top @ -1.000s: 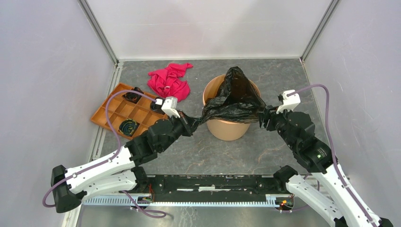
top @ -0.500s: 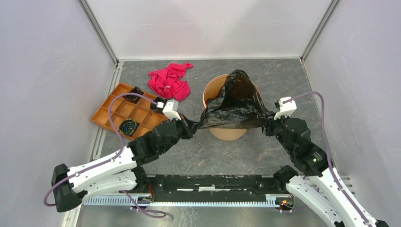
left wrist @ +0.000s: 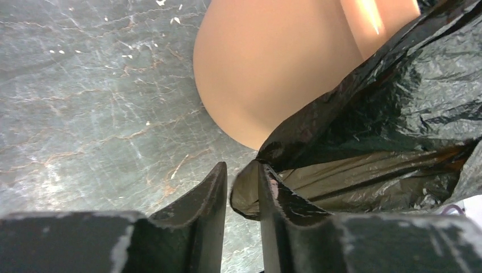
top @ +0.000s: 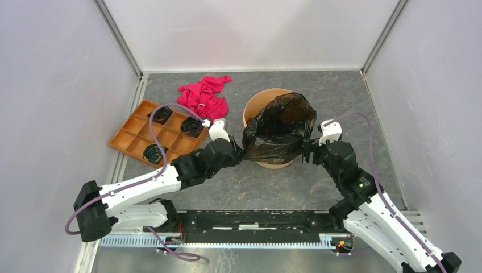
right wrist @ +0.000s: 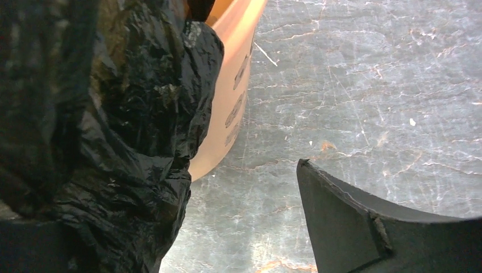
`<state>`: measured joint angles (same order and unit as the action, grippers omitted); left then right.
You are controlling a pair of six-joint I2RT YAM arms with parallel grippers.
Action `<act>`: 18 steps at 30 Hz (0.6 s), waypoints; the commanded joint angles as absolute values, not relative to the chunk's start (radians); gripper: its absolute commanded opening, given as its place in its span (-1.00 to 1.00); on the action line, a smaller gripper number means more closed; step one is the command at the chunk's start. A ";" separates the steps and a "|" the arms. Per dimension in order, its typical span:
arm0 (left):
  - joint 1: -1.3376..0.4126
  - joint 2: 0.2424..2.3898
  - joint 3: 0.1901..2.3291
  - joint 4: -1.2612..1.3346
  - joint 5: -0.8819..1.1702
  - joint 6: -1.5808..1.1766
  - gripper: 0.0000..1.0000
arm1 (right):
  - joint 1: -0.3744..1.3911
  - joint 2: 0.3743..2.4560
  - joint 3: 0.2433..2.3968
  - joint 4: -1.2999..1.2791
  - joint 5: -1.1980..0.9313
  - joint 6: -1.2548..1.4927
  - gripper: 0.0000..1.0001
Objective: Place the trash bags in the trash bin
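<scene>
The trash bag (top: 279,126) drapes over the near rim of the trash bin (top: 258,102); the left gripper (left wrist: 241,166) is opening at its edge; the right gripper (top: 308,151) jaws stand wide apart beside the film.

Stuff you can't really make out here

The trash bag (top: 278,128) flops over the trash bin (top: 257,102), so from the top cam the near rim and most of the inside are hidden. On the right wrist cam, one finger of the right gripper (top: 309,152) is buried under the film. The left wrist cam chops off the bin up top. The dark bits (top: 154,152) in the orange tray (top: 139,134) are too small to identify.
</scene>
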<state>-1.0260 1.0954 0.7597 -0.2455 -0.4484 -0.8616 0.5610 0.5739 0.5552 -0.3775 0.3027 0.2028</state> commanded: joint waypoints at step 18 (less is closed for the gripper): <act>-1.009 0.956 1.171 -0.395 -0.261 -0.411 0.99 | 0.561 0.500 0.955 -0.530 0.287 0.132 0.94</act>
<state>-1.0218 0.8265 1.0832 -0.4652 -0.4015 -0.5629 0.5610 0.4519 0.8989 -0.6079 0.2638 0.0875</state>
